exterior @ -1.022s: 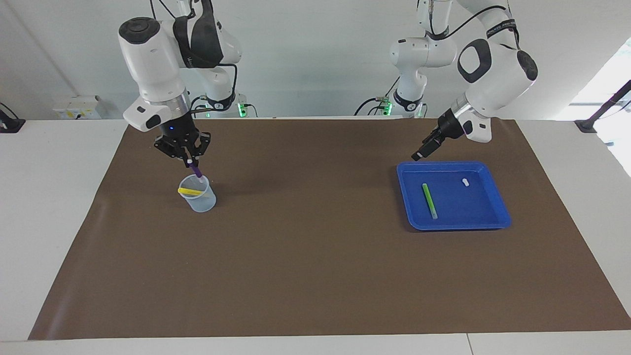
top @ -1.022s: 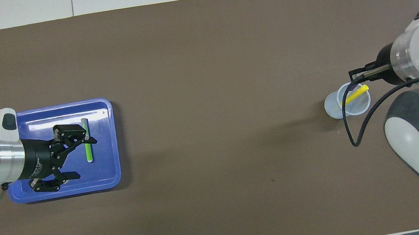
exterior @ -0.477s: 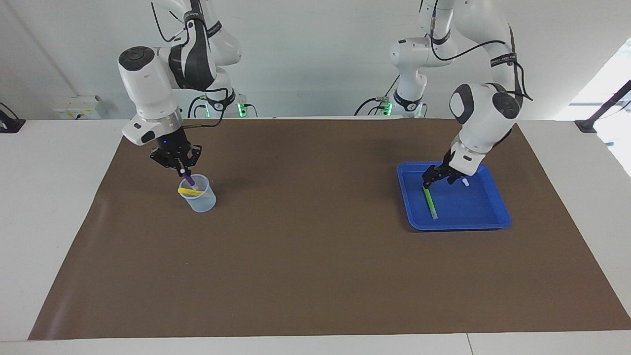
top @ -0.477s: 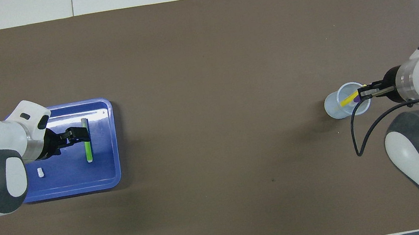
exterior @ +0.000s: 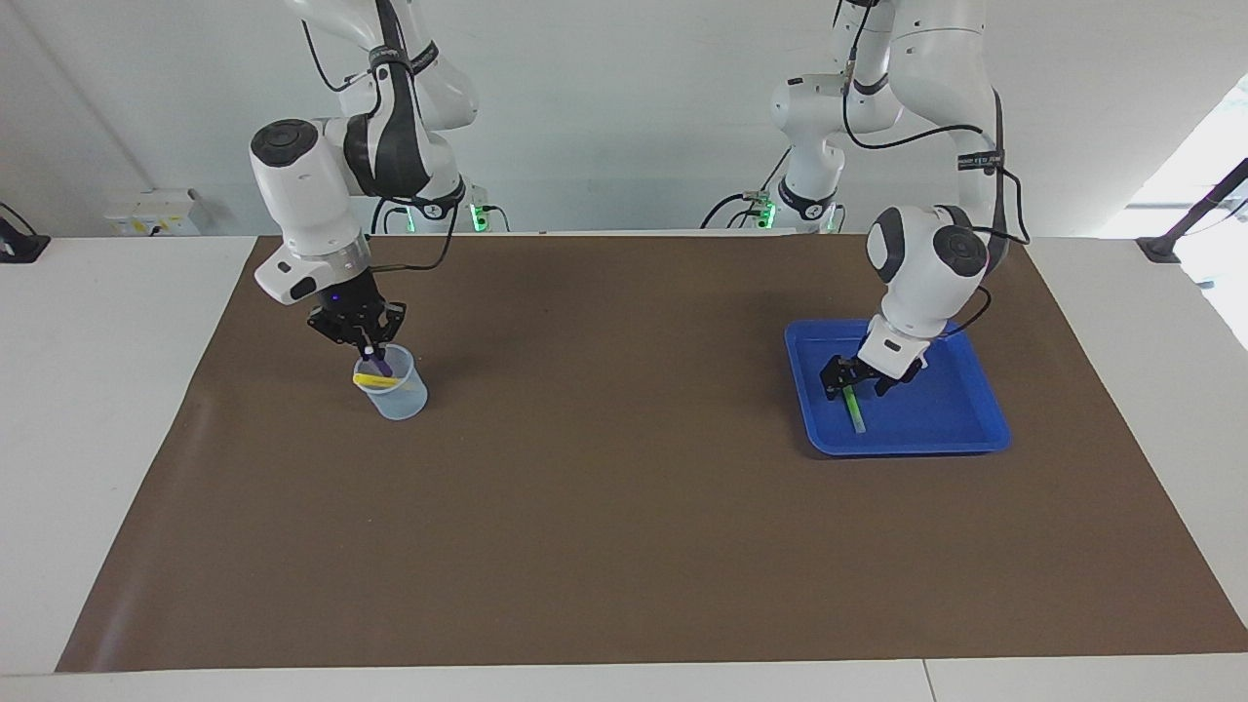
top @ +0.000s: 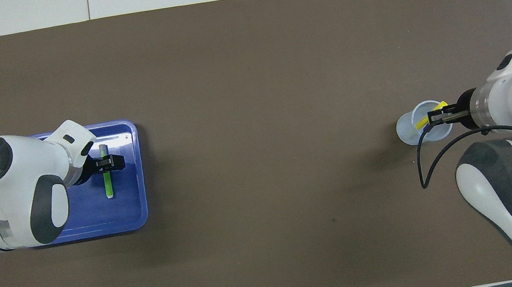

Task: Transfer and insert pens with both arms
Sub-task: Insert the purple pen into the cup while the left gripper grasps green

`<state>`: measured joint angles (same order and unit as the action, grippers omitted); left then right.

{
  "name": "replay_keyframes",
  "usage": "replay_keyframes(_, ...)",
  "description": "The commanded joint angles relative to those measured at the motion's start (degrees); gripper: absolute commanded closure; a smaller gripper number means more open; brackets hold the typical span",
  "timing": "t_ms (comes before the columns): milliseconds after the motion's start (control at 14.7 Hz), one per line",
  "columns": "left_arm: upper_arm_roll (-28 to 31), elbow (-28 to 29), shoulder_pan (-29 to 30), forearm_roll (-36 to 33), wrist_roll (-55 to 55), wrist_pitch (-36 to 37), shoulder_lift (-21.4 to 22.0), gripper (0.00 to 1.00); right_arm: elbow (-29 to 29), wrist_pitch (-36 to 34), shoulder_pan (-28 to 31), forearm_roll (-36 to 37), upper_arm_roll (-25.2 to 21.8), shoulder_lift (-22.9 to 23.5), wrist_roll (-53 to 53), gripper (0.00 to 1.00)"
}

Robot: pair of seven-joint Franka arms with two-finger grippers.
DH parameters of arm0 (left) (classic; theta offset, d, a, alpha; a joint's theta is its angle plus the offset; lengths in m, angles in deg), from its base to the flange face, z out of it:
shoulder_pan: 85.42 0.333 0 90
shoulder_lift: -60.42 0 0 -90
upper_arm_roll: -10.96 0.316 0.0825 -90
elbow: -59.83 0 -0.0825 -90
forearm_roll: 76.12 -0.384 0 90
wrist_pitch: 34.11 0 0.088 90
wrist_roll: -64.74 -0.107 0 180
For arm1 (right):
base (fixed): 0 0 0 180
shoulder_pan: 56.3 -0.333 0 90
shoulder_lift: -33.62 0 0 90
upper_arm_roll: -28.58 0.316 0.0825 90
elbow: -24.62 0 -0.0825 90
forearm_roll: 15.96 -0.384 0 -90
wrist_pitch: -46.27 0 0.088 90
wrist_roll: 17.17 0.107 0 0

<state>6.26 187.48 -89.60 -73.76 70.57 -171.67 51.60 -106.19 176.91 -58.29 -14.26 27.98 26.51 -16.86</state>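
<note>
A white table (exterior: 88,409) carries a large brown mat (exterior: 624,507) that covers most of its top, leaving pale margins at both ends. A plain white wall (exterior: 624,117) rises past the table's edge, with a socket box (exterior: 151,212) low on it (toward the right arm's end). Bright daylight (exterior: 1214,146) enters at the left arm's end.

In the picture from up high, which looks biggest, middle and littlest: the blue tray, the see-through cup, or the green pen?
Biggest to littlest in the overhead view:
1. blue tray
2. see-through cup
3. green pen: about as long as the cup is wide, but far thinner.
</note>
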Motion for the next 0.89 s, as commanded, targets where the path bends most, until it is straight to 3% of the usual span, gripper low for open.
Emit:
replay_keyframes(0, 0.4, 0.7, -0.5, -1.4, -0.5, -1.2, 0.3, 0.18, 1.0, 0.1, 0.4, 0.0, 0.0, -0.2, 0.5, 0.06)
replay_keyframes(136, 0.4, 0.7, -0.5, -1.5, -0.5, -1.4, 0.2, 0.33, 2.8, -1.1, 0.4, 0.0, -0.1, -0.4, 0.4, 0.0)
replay_keyframes(409, 0.4, 0.6, -0.6, -2.4, -0.5, -1.6, -0.5, 0.47, 10.0, -10.1, 0.4, 0.1, -0.7, -0.5, 0.4, 0.0)
replay_keyframes(613, 0.4, 0.6, -0.7, -3.6, -0.5, -1.7, -0.6, 0.73, 17.1, -17.9, 0.5, 0.1, -0.8, 0.0, 0.7, 0.0)
replay_keyframes(681, 0.4, 0.6, -0.6, -3.9, -0.6, -1.7, -0.6, 0.9, 20.0, -21.0, 0.6, 0.1, -0.9, 0.7, 0.7, 0.0)
replay_keyframes(749, 0.4, 0.6, -0.6, -3.9, -0.6, -1.7, -0.6, 1.0, 22.7, -23.8, 0.6, 0.1, -0.9, 1.4, 0.7, 0.0)
replay_keyframes(818, 0.4, 0.5, -0.6, -3.9, -0.6, -1.5, -0.6, 1.0, 25.2, -26.3, 0.6, 0.1, -0.9, 2.3, 0.7, 0.0)
